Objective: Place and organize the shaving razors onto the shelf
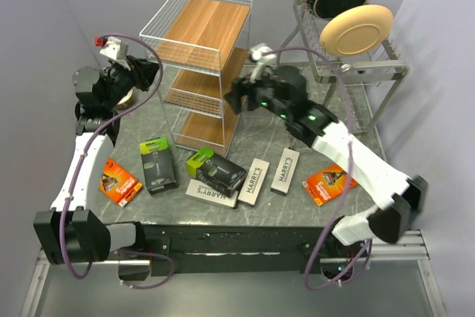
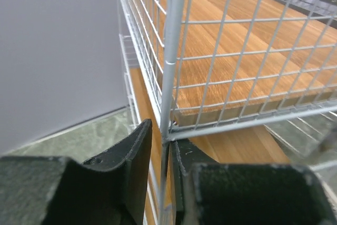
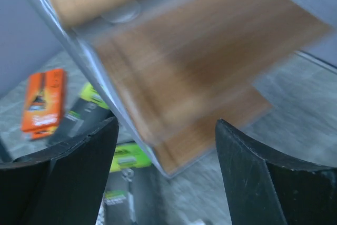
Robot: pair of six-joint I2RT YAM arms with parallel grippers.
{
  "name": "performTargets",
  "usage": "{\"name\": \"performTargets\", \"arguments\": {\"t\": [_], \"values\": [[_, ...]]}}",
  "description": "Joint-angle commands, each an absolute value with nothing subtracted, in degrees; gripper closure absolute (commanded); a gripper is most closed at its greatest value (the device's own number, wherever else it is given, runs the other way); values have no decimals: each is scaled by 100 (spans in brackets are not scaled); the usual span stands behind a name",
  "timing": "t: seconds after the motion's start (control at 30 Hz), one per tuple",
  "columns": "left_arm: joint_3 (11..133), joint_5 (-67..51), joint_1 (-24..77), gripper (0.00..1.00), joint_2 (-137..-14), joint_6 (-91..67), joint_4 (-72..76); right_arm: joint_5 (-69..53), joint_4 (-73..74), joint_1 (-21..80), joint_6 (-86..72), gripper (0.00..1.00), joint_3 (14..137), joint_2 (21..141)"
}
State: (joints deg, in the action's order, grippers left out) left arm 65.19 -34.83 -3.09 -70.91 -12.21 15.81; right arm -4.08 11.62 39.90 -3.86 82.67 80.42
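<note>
Grey marbled table (image 1: pixel 256 139): your left gripper (image 2: pixel 162 138) clamps the white wire shelf (image 2: pixel 171 51), your right gripper (image 3: pixel 167 125) gapes; below it, pinch the likely light, stiff black-and-lime razor box (image 1: pixel 217 170) by its long sides.

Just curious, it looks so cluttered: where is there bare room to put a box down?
On the shelf, all three wooden tiers look bare, the top most open. The table is free between shelf and dish rack. Crowded: the near strip, where razor packs lie close together.
</note>
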Motion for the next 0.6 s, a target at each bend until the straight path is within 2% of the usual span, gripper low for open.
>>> {"name": "performTargets", "arguments": {"t": [0.0,0.1,0.23,0.33,0.57], "values": [[7110,-2770,-396,76,-7539,-669,2013,-247,802,3367,-343,18,7614,7111],[7452,-2637,-430,76,-7892,-274,1978,307,590,3270,-317,17,7593,7355],[7909,-2628,-545,75,-8261,253,1723,378,9,3173,-246,17,7769,7961],[8156,-2427,-650,67,-8498,404,1600,448,-281,3120,-351,17,8295,8682],[8376,-2240,-861,30,-8789,185,1538,905,-642,2857,-422,17,9623,10368]]}}
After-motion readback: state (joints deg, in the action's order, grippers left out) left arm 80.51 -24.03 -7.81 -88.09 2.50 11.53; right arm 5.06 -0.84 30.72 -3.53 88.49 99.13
